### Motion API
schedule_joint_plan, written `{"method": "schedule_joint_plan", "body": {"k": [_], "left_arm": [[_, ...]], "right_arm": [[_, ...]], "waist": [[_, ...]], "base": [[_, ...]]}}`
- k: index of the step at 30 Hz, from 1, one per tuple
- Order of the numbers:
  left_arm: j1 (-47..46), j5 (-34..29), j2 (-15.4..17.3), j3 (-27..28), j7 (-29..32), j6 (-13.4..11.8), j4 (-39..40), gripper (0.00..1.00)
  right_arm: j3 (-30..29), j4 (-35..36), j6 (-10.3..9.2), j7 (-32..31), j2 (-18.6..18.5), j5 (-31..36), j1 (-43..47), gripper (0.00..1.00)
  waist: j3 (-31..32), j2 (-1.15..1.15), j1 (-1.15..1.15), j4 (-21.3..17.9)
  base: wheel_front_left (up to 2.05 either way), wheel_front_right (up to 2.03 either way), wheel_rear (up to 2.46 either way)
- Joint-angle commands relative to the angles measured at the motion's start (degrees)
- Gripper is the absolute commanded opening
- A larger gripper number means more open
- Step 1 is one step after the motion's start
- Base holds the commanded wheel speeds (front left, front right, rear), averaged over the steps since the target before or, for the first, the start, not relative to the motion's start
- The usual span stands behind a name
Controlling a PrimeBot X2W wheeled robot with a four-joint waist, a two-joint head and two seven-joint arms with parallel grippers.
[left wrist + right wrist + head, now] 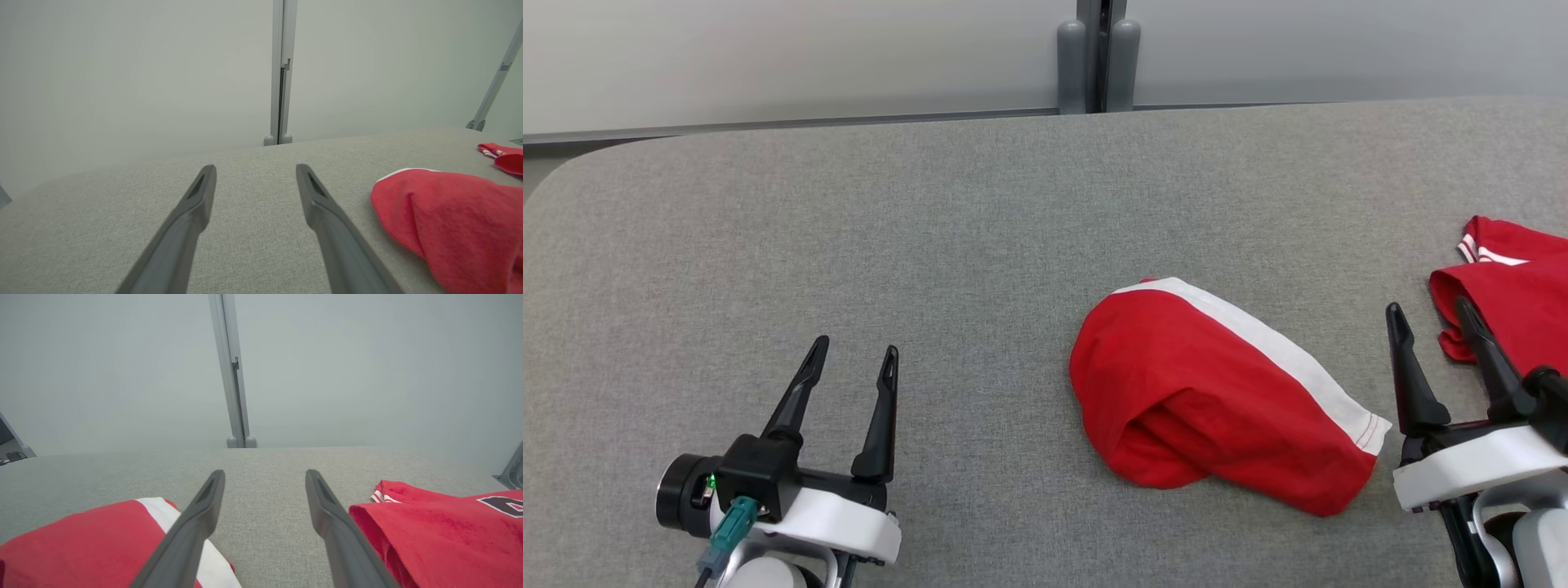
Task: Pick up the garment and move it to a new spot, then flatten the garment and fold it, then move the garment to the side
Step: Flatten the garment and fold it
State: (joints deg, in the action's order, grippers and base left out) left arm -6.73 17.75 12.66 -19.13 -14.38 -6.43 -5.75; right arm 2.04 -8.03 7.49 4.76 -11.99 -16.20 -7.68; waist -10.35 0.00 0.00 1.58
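Note:
A crumpled red garment [1209, 392] with a white stripe lies bunched on the grey table [931, 229], right of centre; it also shows at right in the left wrist view [449, 216] and at lower left in the right wrist view [81, 539]. My left gripper [854, 351] stands open over bare table at the lower left, well left of the garment. My right gripper [1429, 314] is open at the lower right, between this garment and a second red garment [1511, 294]. Nothing sits between either pair of fingers [196, 204] [212, 502].
The second red garment [441, 535], with white trim and a dark print, lies at the table's right edge. A grey post [1098, 57] stands behind the table against a pale wall. Bare cloth surface stretches across the left and far parts of the table.

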Motion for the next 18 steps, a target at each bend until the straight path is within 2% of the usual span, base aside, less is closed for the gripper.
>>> {"method": "schedule_joint_plan", "body": {"k": [1, 9, 18], "left_arm": [[0.6, 0.3, 0.5, 0.3, 0.0, -0.3, 0.2, 1.0], [2.8, 0.8, 1.0, 0.2, 0.9, -1.2, 1.1, 1.0], [3.9, 1.5, 1.4, 0.1, 1.8, -1.7, 2.2, 1.0]], "right_arm": [[0.3, 1.4, 0.0, -0.3, 0.0, 0.8, 0.1, 1.0], [0.3, 10.6, 0.0, -3.5, 2.6, 4.4, 5.4, 1.0], [-0.7, 14.4, 0.0, -5.8, 5.1, 4.3, 10.0, 1.0]], "waist": [[0.6, 0.0, 0.0, -0.2], [3.3, 0.0, 0.0, -0.1], [4.1, 0.0, 0.0, 0.0]], "base": [[0.0, 0.0, 0.0], [0.0, 0.0, 0.0], [0.0, 0.0, 0.0]]}}
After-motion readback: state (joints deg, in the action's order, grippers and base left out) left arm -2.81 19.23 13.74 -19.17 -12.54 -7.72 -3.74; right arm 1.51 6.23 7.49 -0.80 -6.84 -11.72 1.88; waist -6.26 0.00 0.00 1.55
